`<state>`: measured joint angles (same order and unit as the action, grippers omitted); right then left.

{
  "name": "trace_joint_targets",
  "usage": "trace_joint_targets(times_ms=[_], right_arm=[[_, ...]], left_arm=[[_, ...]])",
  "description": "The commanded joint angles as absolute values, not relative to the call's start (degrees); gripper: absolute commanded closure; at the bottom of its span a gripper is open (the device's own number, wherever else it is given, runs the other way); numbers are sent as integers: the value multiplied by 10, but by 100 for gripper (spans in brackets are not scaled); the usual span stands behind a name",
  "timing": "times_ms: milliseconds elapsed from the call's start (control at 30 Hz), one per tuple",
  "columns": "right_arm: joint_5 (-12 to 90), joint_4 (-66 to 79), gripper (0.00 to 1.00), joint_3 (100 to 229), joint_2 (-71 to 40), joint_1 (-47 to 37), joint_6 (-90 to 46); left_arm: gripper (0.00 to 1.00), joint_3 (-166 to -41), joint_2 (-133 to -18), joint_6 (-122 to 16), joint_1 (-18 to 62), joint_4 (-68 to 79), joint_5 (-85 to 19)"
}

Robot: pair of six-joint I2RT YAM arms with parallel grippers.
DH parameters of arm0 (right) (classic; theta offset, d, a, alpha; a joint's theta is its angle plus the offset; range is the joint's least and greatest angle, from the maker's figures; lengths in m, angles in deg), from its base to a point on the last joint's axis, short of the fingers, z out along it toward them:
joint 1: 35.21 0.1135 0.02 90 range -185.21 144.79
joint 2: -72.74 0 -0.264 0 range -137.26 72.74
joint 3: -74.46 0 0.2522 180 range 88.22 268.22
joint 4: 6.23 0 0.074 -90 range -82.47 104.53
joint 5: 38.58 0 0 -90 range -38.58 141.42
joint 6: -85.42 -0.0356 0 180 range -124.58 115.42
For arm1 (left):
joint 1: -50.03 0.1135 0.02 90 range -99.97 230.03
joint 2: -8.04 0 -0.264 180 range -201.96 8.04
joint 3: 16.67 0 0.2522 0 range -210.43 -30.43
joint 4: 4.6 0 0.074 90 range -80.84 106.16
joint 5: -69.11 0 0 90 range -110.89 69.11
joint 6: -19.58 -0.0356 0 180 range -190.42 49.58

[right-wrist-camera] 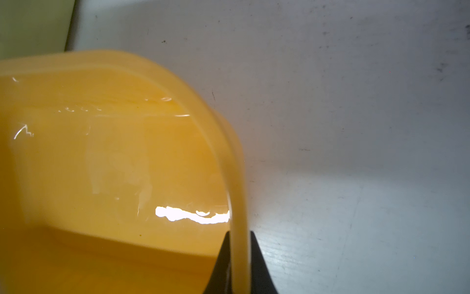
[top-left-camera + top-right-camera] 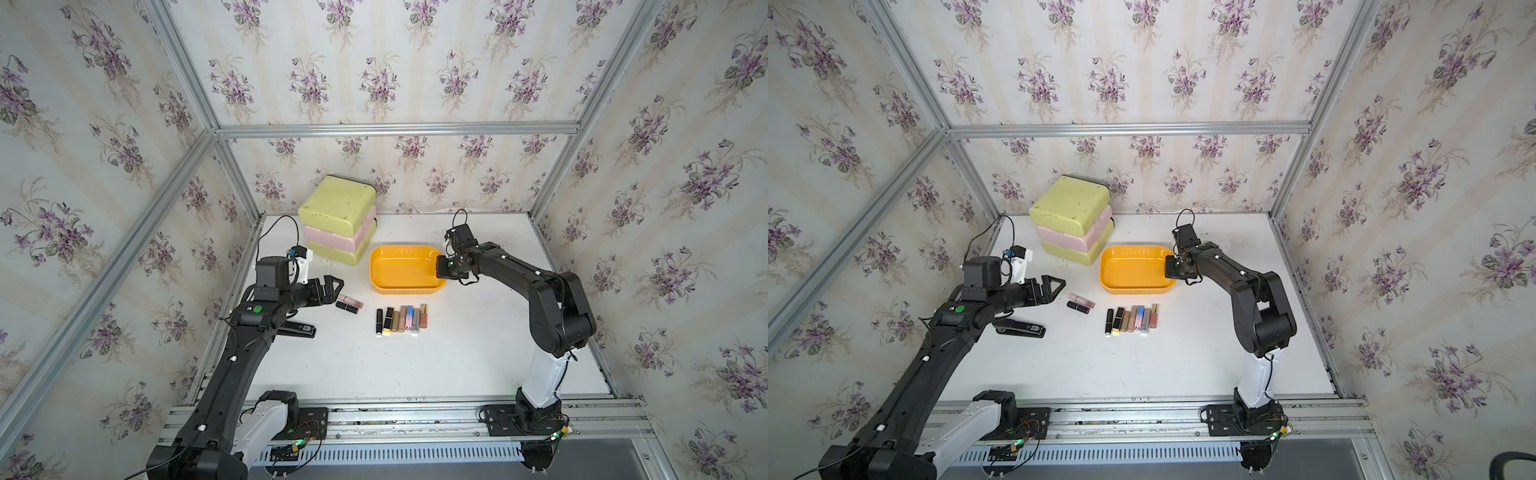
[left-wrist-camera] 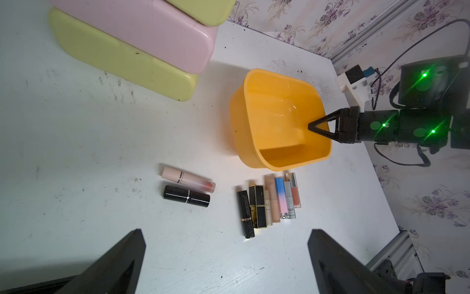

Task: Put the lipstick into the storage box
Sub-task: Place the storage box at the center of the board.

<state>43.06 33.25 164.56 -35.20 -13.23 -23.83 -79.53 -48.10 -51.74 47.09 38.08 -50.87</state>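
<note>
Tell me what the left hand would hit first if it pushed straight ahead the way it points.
Probably the pale pink lip-gloss tube and the black lipstick beside it, lying just ahead of the open left hand; its height above them is unclear.

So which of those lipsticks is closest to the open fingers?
The pale pink tube, lying crosswise with a black lipstick, apart from the row of seven. It lies just ahead of the left gripper.

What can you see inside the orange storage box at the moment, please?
The storage box holds no lipstick; only its bare floor shows. The right gripper pinches its rim, hiding a little of that edge.
</note>
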Motion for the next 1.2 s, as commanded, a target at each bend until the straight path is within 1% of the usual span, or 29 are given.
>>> trace_joint_targets(times_ms=[0, 333, 600, 867, 900, 1000, 1067, 1133, 1167], right_arm=[[435, 325, 97, 1649, -364, -130, -223], [450, 321, 96, 1652, -389, -130, -216], [460, 329, 94, 1672, -408, -130, -212], [462, 334, 86, 1681, -415, -130, -209], [462, 335, 83, 1682, -415, -130, -209], [464, 336, 68, 1682, -411, -131, -209], [464, 340, 56, 1684, -408, -130, -209], [470, 343, 41, 1683, -397, -130, -209], [474, 346, 37, 1682, -391, -130, -210]], left_arm=[[0, -789, -475, -511, 471, 375, -521], [0, -784, -486, -512, 467, 366, -523], [0, -776, -494, -511, 466, 356, -520], [0, -771, -494, -512, 466, 353, -519], [0, -771, -494, -512, 466, 353, -519], [0, -772, -494, -514, 466, 353, -520], [0, -770, -493, -514, 466, 355, -520], [0, -770, -490, -514, 466, 356, -520], [0, -770, -489, -514, 465, 356, -520]])
